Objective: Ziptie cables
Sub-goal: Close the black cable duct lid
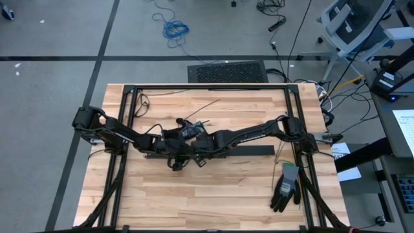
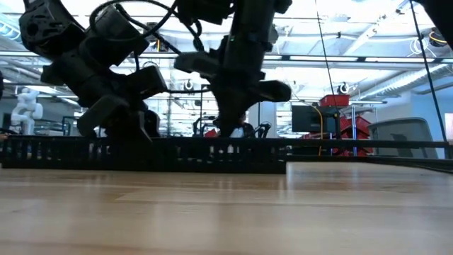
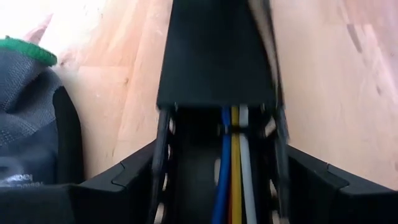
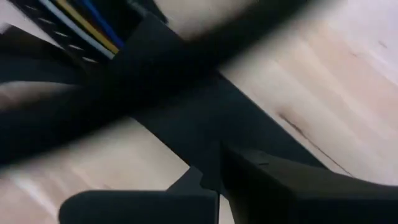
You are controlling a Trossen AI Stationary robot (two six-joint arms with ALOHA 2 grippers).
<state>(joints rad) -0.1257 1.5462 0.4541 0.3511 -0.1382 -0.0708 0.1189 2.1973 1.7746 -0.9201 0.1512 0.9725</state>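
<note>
1. The cables (image 3: pixel 235 168) are lying inside the black slotted duct (image 3: pixel 214 56), running along its length. In the left wrist view you can pick out a blue, a yellow and a white wire side by side in the channel, and past that point a flat black cover closes off the duct.
2. That same duct (image 1: pixel 249 153) sits across the middle of the wooden table (image 1: pixel 194 200); from table height it's a long low black strip with slots along its side.
3. The left gripper (image 1: pixel 176 160) is down at the duct near the table's middle, fingers (image 3: pixel 124 180) spread fairly wide, one on each side of the duct walls. Can't tell if they're actually pressing on it.
4. The right gripper (image 1: pixel 200 158) is right next to the left one, arm reaching in from the right side. Its fingers are fully closed. The right wrist view is too smeared to say if anything's pinched, though you can see the coloured wires in the duct just ahead.
5. A grey and black work glove (image 1: pixel 284 188) with a green cuff lies near the table's right edge, well apart from the grippers.
6. On the floor beyond the table there's a coiled blue cable (image 1: pixel 174 29).
</note>
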